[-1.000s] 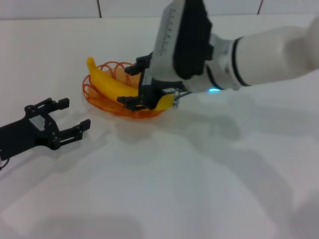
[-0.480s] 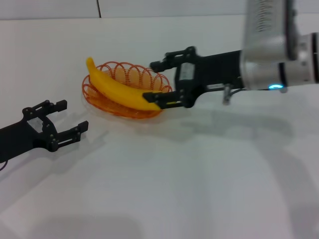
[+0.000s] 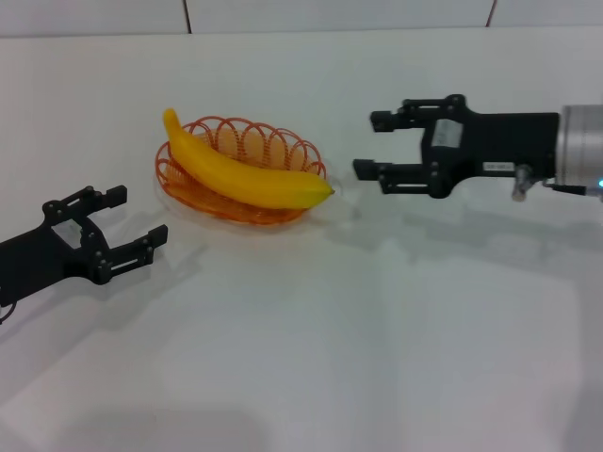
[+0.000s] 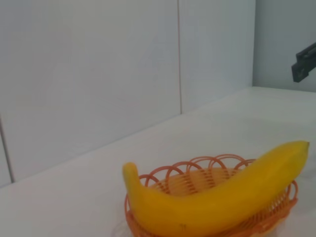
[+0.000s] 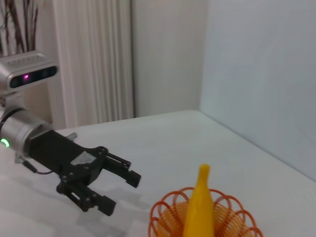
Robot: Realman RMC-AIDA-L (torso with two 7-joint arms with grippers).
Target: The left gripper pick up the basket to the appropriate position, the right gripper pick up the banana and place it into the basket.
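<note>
The orange wire basket (image 3: 188, 194) rests on the white table, left of centre, and the yellow banana (image 3: 236, 172) lies lengthwise in it with its tip over the right rim. My right gripper (image 3: 369, 144) is open and empty, hovering just right of the banana's tip, apart from it. My left gripper (image 3: 139, 218) is open near the table's left edge, a short way front-left of the basket, touching nothing. The left wrist view shows the banana (image 4: 217, 197) in the basket (image 4: 269, 217). The right wrist view shows banana (image 5: 199, 212), basket (image 5: 163, 217) and the left gripper (image 5: 121, 190).
The white table (image 3: 339, 339) runs wide and bare in front. A white tiled wall (image 3: 188, 14) stands close behind the basket. White curtains (image 5: 94, 59) hang beyond the left arm in the right wrist view.
My right gripper moved away from the banana and drew back to the right, open. The banana stays in the basket. The left gripper barely moved.
</note>
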